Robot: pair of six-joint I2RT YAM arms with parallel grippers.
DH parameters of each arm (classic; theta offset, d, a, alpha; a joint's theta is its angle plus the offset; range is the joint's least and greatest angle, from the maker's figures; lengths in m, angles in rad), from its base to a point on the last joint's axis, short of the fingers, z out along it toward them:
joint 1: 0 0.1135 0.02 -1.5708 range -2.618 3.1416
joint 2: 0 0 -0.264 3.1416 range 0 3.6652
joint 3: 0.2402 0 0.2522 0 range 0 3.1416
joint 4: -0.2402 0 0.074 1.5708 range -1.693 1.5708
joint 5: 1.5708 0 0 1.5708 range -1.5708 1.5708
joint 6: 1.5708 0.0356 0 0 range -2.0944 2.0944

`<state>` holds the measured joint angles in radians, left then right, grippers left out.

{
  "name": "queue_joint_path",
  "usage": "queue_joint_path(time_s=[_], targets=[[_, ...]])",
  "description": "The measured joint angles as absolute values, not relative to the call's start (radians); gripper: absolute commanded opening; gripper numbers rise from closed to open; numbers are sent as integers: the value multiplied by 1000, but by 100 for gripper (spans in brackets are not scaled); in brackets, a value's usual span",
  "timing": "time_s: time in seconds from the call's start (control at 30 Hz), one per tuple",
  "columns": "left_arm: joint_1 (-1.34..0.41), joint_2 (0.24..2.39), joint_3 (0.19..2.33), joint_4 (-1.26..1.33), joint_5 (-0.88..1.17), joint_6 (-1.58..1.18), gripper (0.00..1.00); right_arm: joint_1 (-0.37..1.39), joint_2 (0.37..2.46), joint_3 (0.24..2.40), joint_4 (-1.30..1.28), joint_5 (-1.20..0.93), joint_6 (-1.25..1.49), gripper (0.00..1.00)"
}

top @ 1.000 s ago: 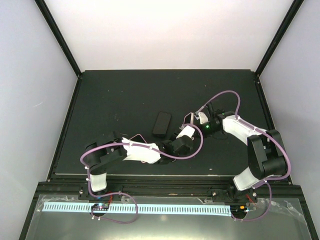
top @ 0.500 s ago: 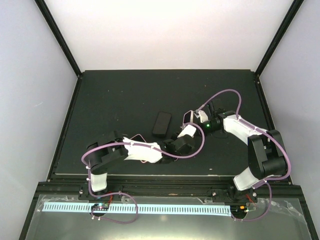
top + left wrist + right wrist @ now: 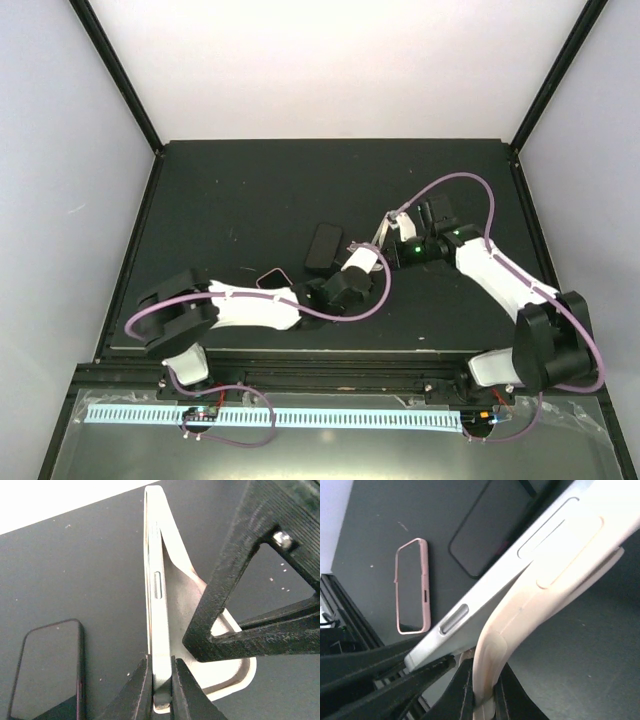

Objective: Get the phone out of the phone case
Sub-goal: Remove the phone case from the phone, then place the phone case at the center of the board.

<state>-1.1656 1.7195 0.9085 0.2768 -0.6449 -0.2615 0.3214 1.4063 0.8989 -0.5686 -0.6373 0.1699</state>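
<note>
Clearly the left gripper [image 3: 159, 686] is clamped on the thin edge of the white phone [image 3: 154, 595], one finger pressed on each face near the phone's end. The right gripper [image 3: 483, 692] pinches the rim of the cream phone case [image 3: 555, 575], its jaws closed on that lip. Both are held off the black table [image 3: 250, 190] near its middle, between the two arms. The case is peeled away from the phone along one side, leaving a wedge-shaped gap. Whether the far ends are joined cannot be told, since the right wrist view cuts them off. In the left wrist view the right gripper's black frame covers part of the case, and from above the pair is only a pale sliver among the wrists. A black phone [image 3: 323, 248] lies flat just left of the grippers, its lower end cropped in the left wrist view. A pink case [image 3: 412, 585] lies flat nearer the arm bases, partly hidden by the left arm from above.
</note>
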Motion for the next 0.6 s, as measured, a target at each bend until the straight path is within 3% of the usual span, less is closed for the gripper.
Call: queue_joint_path(time_s=[0.13, 0.6], targets=[[-1157, 1599, 833, 287, -599, -269, 2, 356, 1349, 899, -567, -607, 173, 1], [-1116, 1229, 585, 215, -626, -354, 1, 288, 1311, 900, -620, -125, 103, 1]])
